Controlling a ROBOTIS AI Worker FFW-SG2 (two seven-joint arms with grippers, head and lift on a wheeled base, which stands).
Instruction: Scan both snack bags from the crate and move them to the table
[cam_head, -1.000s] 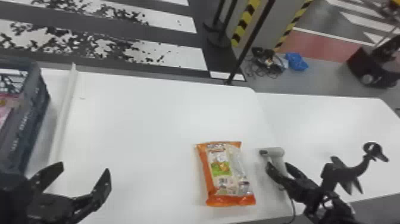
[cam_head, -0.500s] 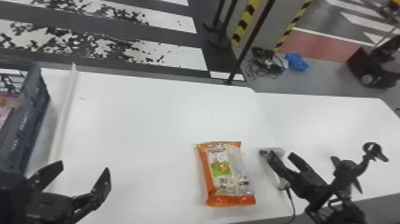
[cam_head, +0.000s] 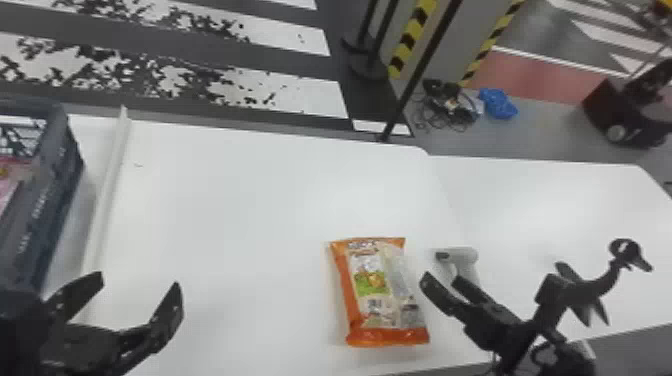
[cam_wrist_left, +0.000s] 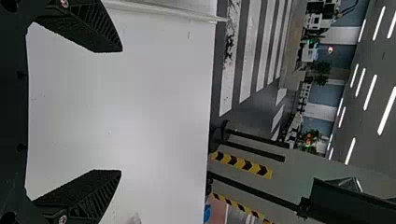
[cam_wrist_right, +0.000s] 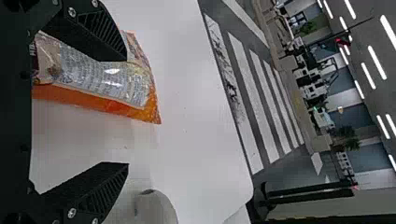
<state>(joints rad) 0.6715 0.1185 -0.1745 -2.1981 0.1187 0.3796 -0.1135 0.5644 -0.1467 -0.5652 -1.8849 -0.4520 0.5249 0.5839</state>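
Note:
In the head view my right gripper is open between the orange snack bag, which lies flat on the table, and the grey scanner. The right wrist view has the snack bag partly behind one finger of my right gripper, and the scanner near the other finger. At the lower left of the head view, my left gripper stands open with nothing between its fingers; so does the left gripper in its wrist view. Inside the crate, a pinkish-red bag is partly visible.
A long white strip runs along the white table beside the crate. Behind the table's far edge stand dark posts; cables and a blue item lie on the floor.
My right gripper has shifted left toward the orange bag, after first moving slightly away from the table's front edge. My left gripper, the bag and the crate have kept their places.

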